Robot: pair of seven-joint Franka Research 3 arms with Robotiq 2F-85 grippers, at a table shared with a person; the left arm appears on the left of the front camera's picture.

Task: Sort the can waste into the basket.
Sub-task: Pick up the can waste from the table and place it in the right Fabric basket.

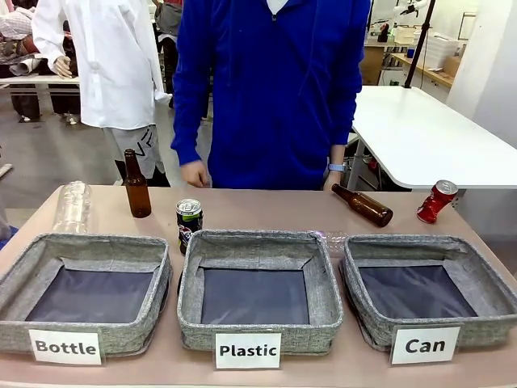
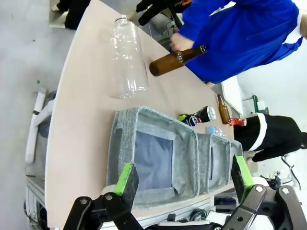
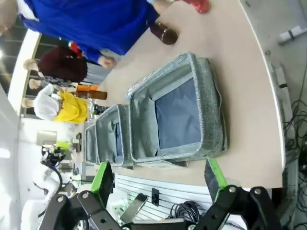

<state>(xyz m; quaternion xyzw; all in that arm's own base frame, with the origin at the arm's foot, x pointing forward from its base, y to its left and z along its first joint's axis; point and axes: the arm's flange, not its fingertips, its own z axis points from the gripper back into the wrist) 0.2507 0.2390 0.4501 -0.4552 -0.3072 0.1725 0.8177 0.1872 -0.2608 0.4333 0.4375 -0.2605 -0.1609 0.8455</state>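
Observation:
The crushed red can [image 1: 436, 200] lies tilted at the table's far right, behind the "Can" basket [image 1: 485, 279]; it also shows as the red can [image 3: 197, 5] and the red can [image 2: 237, 121] in the wrist views. The dark can [image 1: 188, 223] with a green band stands upright between the "Bottle" and "Plastic" baskets, seen too as the dark can [image 2: 204, 115]. The "Can" basket [image 3: 211, 96] is empty. My left gripper [image 2: 181, 178] is open above the table's left end. My right gripper [image 3: 157, 181] is open above the near edge by the "Can" basket.
A "Bottle" basket [image 1: 24, 271] and a "Plastic" basket [image 1: 323, 283] sit left of the "Can" basket. One brown bottle [image 1: 136, 186] stands upright, another brown bottle [image 1: 363, 204] lies flat. A clear plastic bottle [image 1: 73, 206] lies far left. A person in blue [image 1: 275, 89] stands at the far edge.

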